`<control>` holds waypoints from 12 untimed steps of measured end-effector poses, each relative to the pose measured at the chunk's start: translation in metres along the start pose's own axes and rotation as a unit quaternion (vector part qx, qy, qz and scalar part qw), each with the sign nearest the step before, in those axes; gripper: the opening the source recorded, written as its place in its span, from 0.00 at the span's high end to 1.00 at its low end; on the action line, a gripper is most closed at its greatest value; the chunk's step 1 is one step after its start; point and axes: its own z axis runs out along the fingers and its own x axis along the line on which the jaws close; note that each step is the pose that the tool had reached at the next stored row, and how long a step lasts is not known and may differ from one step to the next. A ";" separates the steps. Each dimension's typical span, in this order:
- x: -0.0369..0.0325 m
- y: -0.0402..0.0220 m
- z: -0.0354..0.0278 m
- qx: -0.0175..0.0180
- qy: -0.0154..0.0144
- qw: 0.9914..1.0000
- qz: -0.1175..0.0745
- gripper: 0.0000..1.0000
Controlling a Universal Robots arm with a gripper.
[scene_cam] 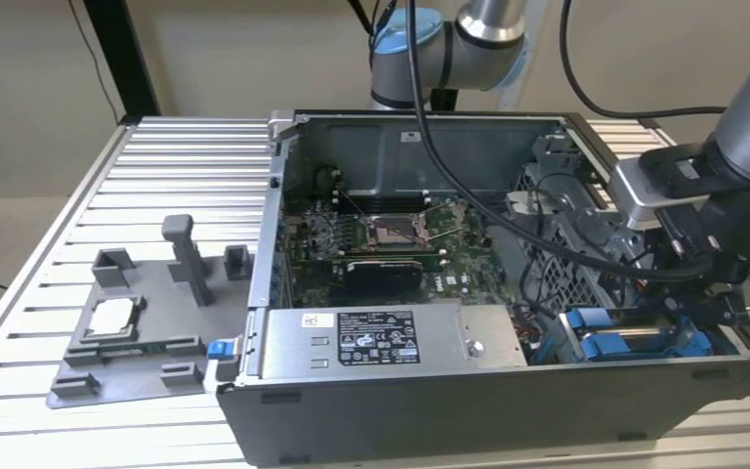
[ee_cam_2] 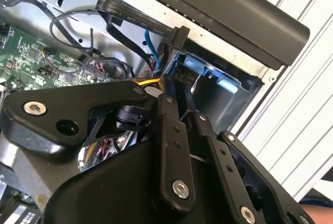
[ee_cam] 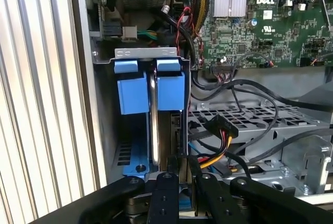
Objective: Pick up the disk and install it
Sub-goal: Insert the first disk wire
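One computer case (scene_cam: 479,415), one gripper (ee_cam: 183,160), one grey fixture (scene_cam: 141,369), one chip (scene_cam: 110,318), two blue tabs (ee_cam: 132,95).

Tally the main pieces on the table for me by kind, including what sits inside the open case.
computer case: 1
grey tray: 1
chip on the tray: 1
power supply box: 1
green circuit board: 1
disk in a blue frame: 1
Total: 6
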 end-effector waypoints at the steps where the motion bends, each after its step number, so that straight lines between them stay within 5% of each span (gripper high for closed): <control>1: 0.0003 0.0000 0.0000 0.000 0.000 1.000 0.000 1.00; 12: 0.0010 0.0003 0.0012 0.000 0.002 1.000 0.000 1.00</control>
